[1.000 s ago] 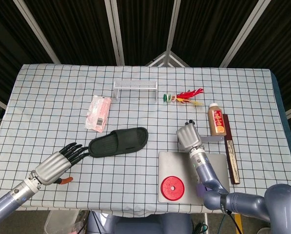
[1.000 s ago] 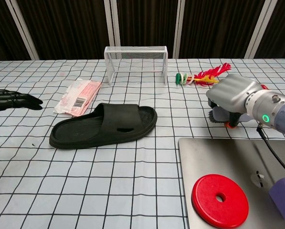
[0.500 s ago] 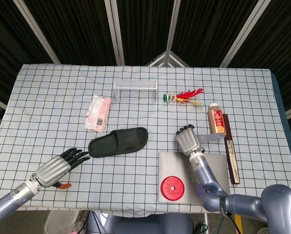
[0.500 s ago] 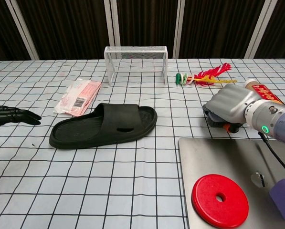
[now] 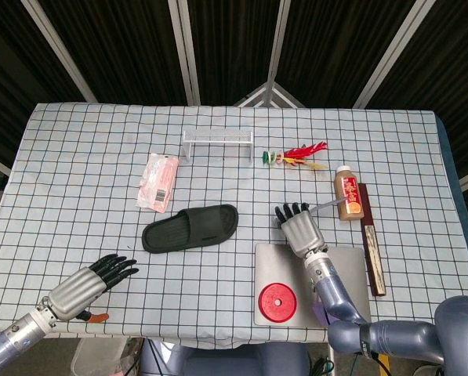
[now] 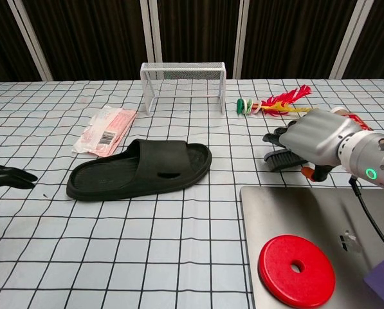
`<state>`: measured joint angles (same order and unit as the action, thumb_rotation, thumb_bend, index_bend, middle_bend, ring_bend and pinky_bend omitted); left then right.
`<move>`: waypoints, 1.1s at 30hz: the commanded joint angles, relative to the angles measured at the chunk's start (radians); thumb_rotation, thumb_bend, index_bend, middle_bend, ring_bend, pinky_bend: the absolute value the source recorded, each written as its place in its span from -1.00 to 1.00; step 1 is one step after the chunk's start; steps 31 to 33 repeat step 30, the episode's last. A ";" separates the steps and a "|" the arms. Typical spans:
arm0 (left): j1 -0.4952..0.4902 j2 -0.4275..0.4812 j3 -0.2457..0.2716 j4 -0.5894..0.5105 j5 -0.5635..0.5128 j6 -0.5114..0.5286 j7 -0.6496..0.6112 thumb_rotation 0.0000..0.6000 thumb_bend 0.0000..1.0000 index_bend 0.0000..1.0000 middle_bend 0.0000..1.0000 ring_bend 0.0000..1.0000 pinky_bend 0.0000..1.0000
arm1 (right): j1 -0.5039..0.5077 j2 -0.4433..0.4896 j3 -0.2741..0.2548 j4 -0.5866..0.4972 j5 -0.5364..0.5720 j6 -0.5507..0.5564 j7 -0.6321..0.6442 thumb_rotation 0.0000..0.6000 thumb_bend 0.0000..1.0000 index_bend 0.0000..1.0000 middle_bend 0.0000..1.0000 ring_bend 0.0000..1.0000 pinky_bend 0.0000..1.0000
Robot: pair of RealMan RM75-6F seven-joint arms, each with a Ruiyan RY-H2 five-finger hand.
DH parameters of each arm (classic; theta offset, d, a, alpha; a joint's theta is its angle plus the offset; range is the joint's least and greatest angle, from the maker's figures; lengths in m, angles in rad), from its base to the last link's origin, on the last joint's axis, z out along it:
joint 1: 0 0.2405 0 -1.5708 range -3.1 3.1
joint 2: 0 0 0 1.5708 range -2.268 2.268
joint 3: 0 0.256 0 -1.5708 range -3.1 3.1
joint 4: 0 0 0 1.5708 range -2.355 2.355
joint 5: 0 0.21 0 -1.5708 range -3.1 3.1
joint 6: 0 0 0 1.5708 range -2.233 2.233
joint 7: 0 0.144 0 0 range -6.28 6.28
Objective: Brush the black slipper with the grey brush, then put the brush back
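Judging progress: looks like the tail end, honestly. The grey brush with dark bristles (image 6: 283,159) lies on the checked tablecloth (image 5: 77,157), so what's left is mostly pulling the hands clear. Can't tell from the slipper itself whether it got brushed.
Right hand: the silver right hand (image 6: 315,144) has its fingers opened out and isn't gripping anything. The brush sits just under and ahead of its fingertips; can't tell if they touch it.
Left hand: the left hand with black fingers (image 5: 88,283) is spread, holding nothing, low near the table edge.
Slipper: the black rubbery slide slipper (image 6: 142,169) lies flat, well off to the left of the right hand, between the two hands.
Textures: slipper is matte and soft-looking with a wide strap; brush has a thin handle and a stubby bristle block.
Nearby: a flat metal tray (image 6: 320,206) with a red disc (image 6: 296,262) sits just behind the right hand.
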<state>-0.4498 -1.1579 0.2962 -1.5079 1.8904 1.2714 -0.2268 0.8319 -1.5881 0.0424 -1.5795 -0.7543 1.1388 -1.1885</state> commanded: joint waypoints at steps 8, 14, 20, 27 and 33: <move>0.100 0.051 0.009 -0.014 -0.001 0.156 0.014 1.00 -0.71 -1.00 -1.00 -1.00 -1.00 | -0.073 0.135 -0.051 -0.267 -0.121 0.194 0.014 1.00 -0.01 -1.00 -0.84 -0.80 -0.63; 0.279 0.078 -0.033 -0.013 -0.136 0.364 0.103 1.00 -0.78 -1.00 -1.00 -1.00 -1.00 | -0.298 0.262 -0.254 -0.492 -0.569 0.526 0.209 1.00 -0.06 -1.00 -0.97 -1.00 -0.95; 0.417 0.043 -0.054 0.070 -0.208 0.483 0.134 1.00 -0.81 -1.00 -1.00 -1.00 -1.00 | -0.584 0.300 -0.501 -0.290 -0.909 0.771 0.486 1.00 -0.11 -1.00 -1.00 -1.00 -1.00; 0.430 0.013 -0.080 0.113 -0.172 0.501 0.157 1.00 -0.81 -1.00 -1.00 -1.00 -1.00 | -0.730 0.307 -0.491 -0.100 -0.905 0.868 0.738 1.00 -0.15 -1.00 -1.00 -1.00 -1.00; 0.429 0.007 -0.090 0.116 -0.178 0.479 0.168 1.00 -0.81 -1.00 -1.00 -1.00 -1.00 | -0.750 0.324 -0.459 -0.088 -0.900 0.870 0.770 1.00 -0.17 -1.00 -1.00 -1.00 -1.00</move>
